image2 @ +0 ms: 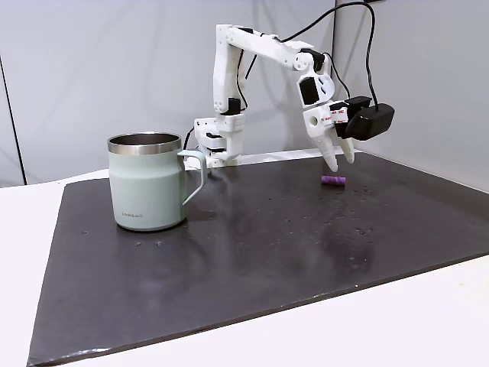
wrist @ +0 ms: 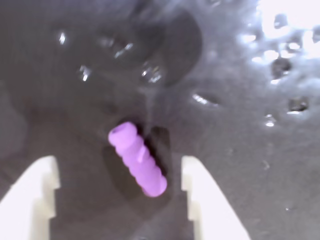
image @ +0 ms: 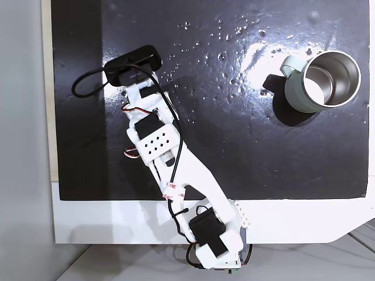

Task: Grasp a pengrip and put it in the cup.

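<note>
Pengrip (wrist: 137, 159) not grasped yet: it lies flat on the black mat (image: 234, 158) on the tabletop, slightly diagonal in the wrist view, sitting between the two white fingers (wrist: 202, 192) with a gap on each side. Fingers are spread, touching nothing. In a fixed view the gripper (image2: 337, 157) hangs just above the pengrip (image2: 332, 180), tips pointed down at it, near the mat's far edge in that view. Exact height above the mat is hard to judge; wrist view is a bit blurred, but the tips look close to the surface.

Cup (image2: 147, 182) stands upright and well apart from the pengrip, over toward the opposite side of the mat, handle toward the arm. Its steel inside (image: 331, 79) looks empty from above.

Progress: approach looks nearly done, alignment not yet. Left: final alignment and lowering, close on the pengrip, lift, carry across to the cup, release over the opening.
</note>
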Controlling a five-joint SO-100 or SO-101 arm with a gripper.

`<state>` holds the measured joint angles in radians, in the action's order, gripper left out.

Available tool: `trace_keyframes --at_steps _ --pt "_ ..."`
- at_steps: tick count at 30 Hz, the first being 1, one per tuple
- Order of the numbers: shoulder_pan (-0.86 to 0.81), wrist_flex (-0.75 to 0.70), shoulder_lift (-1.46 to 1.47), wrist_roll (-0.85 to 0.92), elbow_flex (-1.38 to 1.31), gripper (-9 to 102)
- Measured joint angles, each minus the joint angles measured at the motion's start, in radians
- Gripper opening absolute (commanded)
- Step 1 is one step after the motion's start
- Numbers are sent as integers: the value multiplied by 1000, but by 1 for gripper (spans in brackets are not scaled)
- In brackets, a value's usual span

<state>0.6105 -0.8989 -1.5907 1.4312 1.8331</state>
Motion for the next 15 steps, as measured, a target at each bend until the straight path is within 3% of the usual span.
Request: trace_keyframes --at_steps 15 --pt "3 0 0 224 49 29"
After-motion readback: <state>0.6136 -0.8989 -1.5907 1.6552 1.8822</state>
